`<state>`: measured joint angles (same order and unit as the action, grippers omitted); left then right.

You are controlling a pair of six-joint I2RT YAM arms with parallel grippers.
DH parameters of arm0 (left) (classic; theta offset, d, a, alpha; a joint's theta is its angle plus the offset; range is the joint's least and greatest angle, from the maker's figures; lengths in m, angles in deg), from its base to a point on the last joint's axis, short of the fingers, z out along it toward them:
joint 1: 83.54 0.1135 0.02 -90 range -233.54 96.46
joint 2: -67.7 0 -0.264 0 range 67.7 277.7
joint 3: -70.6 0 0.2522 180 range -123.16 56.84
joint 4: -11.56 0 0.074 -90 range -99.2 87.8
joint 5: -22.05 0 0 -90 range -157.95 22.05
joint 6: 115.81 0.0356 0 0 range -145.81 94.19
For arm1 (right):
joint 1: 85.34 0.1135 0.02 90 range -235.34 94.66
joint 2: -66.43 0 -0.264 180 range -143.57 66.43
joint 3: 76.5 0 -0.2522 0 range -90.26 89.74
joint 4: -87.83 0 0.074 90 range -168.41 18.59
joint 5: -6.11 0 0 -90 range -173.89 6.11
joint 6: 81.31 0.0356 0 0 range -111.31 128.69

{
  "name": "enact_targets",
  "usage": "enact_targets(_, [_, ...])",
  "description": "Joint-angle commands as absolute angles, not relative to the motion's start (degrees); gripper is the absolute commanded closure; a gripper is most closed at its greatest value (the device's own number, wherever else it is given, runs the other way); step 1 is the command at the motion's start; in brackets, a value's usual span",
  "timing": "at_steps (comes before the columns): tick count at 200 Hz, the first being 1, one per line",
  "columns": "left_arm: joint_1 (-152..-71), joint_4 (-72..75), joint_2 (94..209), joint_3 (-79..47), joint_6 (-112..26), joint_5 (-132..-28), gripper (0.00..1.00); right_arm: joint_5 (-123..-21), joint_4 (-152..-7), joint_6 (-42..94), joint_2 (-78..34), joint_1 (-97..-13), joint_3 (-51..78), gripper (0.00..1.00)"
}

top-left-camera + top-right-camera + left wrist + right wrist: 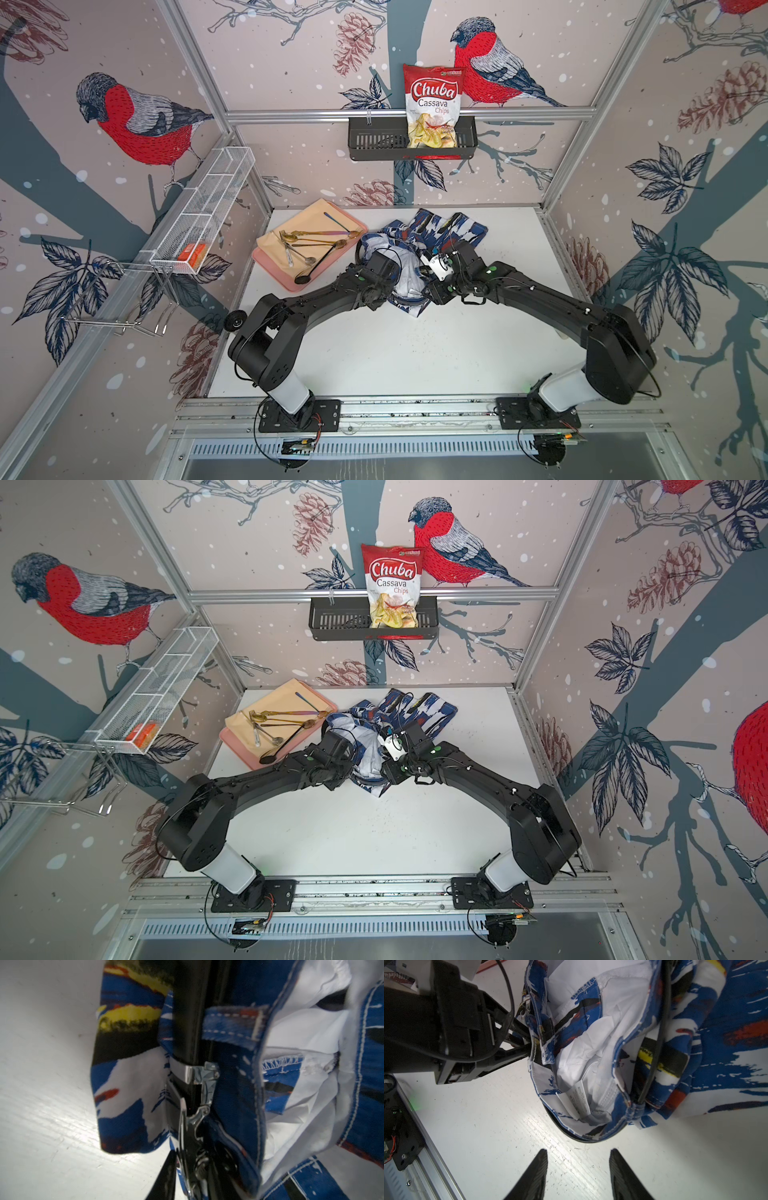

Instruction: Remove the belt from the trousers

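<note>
Working the silvery buckle (204, 1082) at the waistband, left of the bundle: left end effector (187, 1147) narrowed around the metal, grip itself hard to confirm. Belt (189, 1012) still threaded under a fabric loop of the trousers (419, 266), bunched mid-table (415, 353). Right end effector (578, 1159) standing apart, empty, just near of the waist opening. Next, probably: pinning the waistband and drawing the strap leftward.

trousers (432, 232): showing 1 | belt (187, 1022): showing 1, buckle (205, 1084): 1 | pink tray (270, 259): sitting 1 | chip bag (432, 108): showing 1 | wall baskets: hanging 2, black (374, 145) + white mesh (208, 208) | cutlery pieces: overlapping, count unclear
</note>
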<state>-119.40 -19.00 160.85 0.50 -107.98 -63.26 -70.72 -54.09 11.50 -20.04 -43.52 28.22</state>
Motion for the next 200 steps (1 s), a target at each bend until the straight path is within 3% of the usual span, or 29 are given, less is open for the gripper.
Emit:
enact_targets(1, [-119.1, -18.3, 160.6, 0.1, -107.9, -61.3, 0.84, -73.3, -53.3, 8.5, -19.2, -40.6, 28.9, 0.5])
enact_targets(27, [-119.1, -17.5, 160.6, 0.7, -108.4, -61.1, 1.0, -79.9, -52.6, 6.6, -18.2, -33.2, 30.4, 0.49])
enact_targets(94, [-119.1, -16.2, 160.5, 0.9, -107.2, -62.0, 1.0, -88.0, -53.7, 4.2, -23.4, -29.8, 28.7, 0.49])
enact_targets(200, [-118.5, -15.6, 157.5, 3.7, -107.3, -62.0, 1.0, -84.9, -56.2, 2.5, -27.9, -29.7, 25.0, 0.5])
